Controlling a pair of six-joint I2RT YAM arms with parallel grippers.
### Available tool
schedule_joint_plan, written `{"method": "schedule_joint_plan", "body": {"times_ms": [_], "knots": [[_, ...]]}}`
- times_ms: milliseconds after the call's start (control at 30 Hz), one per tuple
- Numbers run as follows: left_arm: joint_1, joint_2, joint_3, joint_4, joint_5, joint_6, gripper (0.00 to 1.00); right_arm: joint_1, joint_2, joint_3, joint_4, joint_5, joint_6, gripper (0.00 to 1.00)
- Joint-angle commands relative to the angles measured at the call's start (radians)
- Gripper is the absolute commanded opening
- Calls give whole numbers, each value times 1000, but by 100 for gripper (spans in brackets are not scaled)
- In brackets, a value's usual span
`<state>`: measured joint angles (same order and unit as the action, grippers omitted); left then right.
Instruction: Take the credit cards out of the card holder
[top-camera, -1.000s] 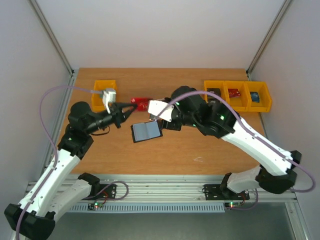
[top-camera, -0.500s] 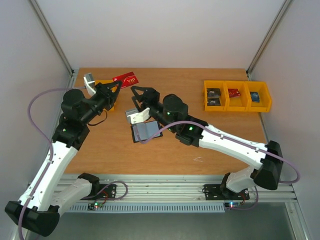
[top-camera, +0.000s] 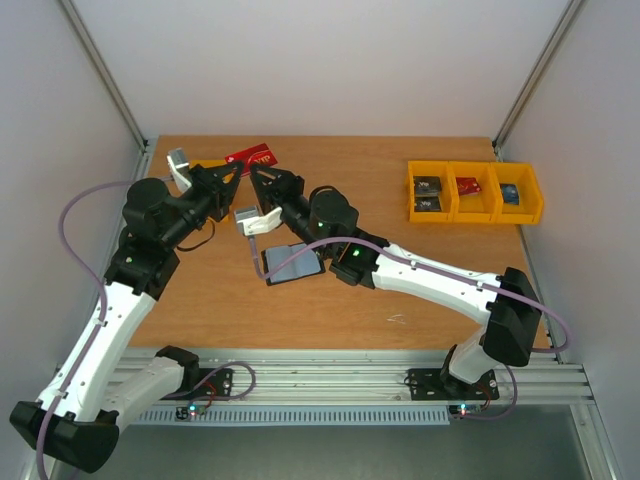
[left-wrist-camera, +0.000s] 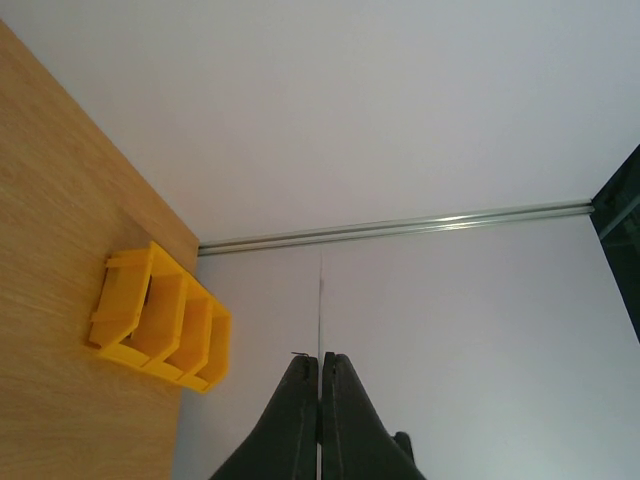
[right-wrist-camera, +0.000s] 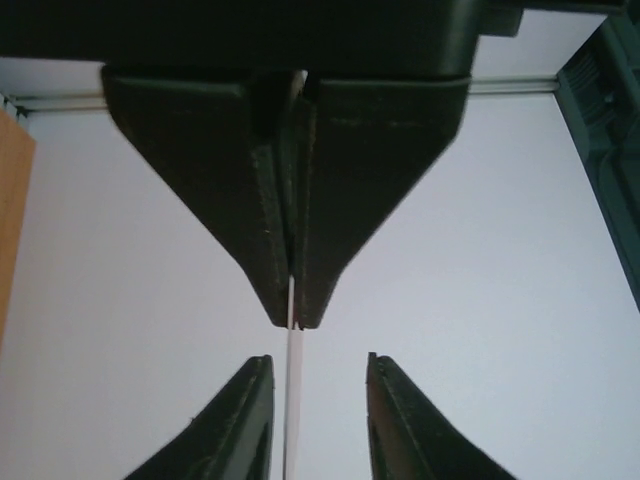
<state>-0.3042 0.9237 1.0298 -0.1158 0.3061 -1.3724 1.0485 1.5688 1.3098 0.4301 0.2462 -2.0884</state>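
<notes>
The card holder (top-camera: 292, 262) lies open on the table, blue-grey inside facing up. My left gripper (top-camera: 237, 173) is shut on the red card (top-camera: 252, 155) and holds it in the air at the far left. In the left wrist view the left gripper (left-wrist-camera: 320, 356) pinches the card, seen edge-on as a thin line (left-wrist-camera: 321, 300). My right gripper (top-camera: 272, 180) is open and faces the left one. In the right wrist view the card's edge (right-wrist-camera: 293, 400) stands between the right gripper's (right-wrist-camera: 317, 357) spread fingers, nearer the left one. The dark card is not visible.
A yellow bin (top-camera: 208, 164) sits at the far left, mostly hidden behind the grippers. Three joined yellow bins (top-camera: 475, 190) with small items stand at the far right and also show in the left wrist view (left-wrist-camera: 160, 320). Metal frame posts rise at the back corners.
My left gripper lifted the red card up and to the far left, then held still. My right gripper moved up-left until its open fingers straddle the card.
</notes>
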Motion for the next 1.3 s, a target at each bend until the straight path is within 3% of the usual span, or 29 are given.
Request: {"method": "schedule_joint_plan", "body": {"times_ms": [0,200,333,433,1000,1133,1200,1267], "knots": [[-6,-5,4,19,1,-29,0,5,-15,57,3,38,-208,22],[-18,3,16,35,8,-13,0,-5,-5,66,-49,57,-203,17],[-21,1,13,32,7,-14,0,-15,8,89,-73,75,-193,4],[-21,-1,11,34,8,-14,0,-24,13,107,-107,85,-180,1],[-21,1,-5,51,13,-22,0,-38,22,159,-96,121,-135,1],[-21,4,0,99,27,-7,0,-41,35,136,-21,94,-168,19],[-22,5,4,105,32,0,0,-41,47,146,-23,100,-175,21],[-21,6,4,105,31,4,0,-42,58,162,-43,111,-167,15]]}}
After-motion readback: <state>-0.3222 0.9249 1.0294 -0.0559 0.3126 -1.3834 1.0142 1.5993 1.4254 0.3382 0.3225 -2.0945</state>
